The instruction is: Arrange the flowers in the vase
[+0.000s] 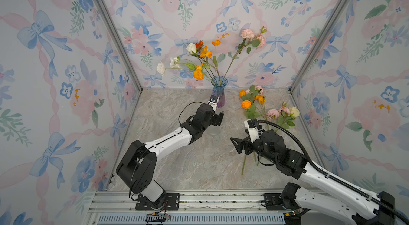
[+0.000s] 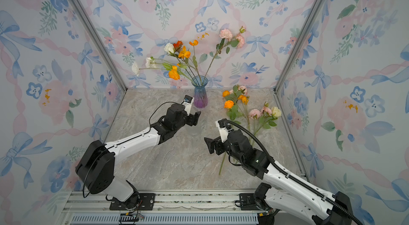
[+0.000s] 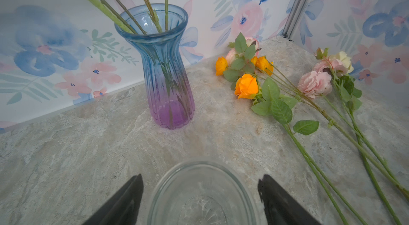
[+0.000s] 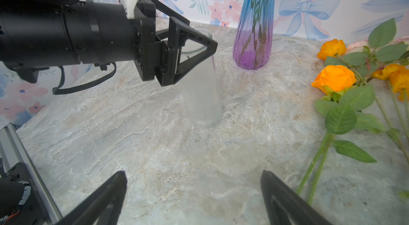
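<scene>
Pastel floral wallpaper [image 1: 66, 58] surrounds a marbled tabletop [image 1: 177, 157]. At the far centre stands a blue-to-purple glass vase [image 1: 220, 89] holding several flowers [image 1: 205, 53]. More loose flowers [image 1: 246, 104] lie flat on the right, stems pointing near. The left gripper [image 3: 201, 177] has its jaws spread either side of a clear ribbed glass [image 4: 203, 102] just in front of the vase, not touching it. The right gripper [image 4: 193, 173], jaws wide and empty, hovers beside the loose stems. The next step is probably to pinch one stem on a bare stretch below its leaves, lift it clear of its neighbours, then lower the cut end into the vase mouth without nudging either glass.
</scene>
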Action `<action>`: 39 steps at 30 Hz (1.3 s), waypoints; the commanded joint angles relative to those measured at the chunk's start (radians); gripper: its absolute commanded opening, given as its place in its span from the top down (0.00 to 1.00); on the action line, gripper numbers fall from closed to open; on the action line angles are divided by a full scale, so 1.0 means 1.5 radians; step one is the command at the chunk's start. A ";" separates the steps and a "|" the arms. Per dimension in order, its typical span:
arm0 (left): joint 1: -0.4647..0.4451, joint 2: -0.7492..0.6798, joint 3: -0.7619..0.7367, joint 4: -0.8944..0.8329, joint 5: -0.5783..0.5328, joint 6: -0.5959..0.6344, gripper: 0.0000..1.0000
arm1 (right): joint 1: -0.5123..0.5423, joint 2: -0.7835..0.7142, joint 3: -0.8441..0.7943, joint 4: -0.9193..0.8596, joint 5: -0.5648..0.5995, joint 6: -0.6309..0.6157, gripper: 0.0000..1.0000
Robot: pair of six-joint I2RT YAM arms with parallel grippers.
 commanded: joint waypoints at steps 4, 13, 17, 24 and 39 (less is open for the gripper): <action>0.004 -0.020 0.008 0.027 0.008 0.011 0.02 | -0.009 0.003 0.000 -0.004 0.009 0.012 0.03; 0.005 -0.097 0.008 0.058 0.052 0.111 0.02 | -0.154 0.064 0.017 -0.139 0.044 0.176 0.03; 0.005 -0.126 0.048 0.031 0.224 0.194 0.02 | -0.185 0.102 0.023 -0.164 0.023 0.209 0.06; -0.057 -0.142 0.065 -0.194 0.341 0.422 0.02 | -0.228 0.155 0.031 -0.166 -0.001 0.232 0.27; -0.126 -0.196 -0.014 -0.195 0.304 0.493 0.02 | -0.298 0.405 0.127 -0.080 -0.009 0.154 0.58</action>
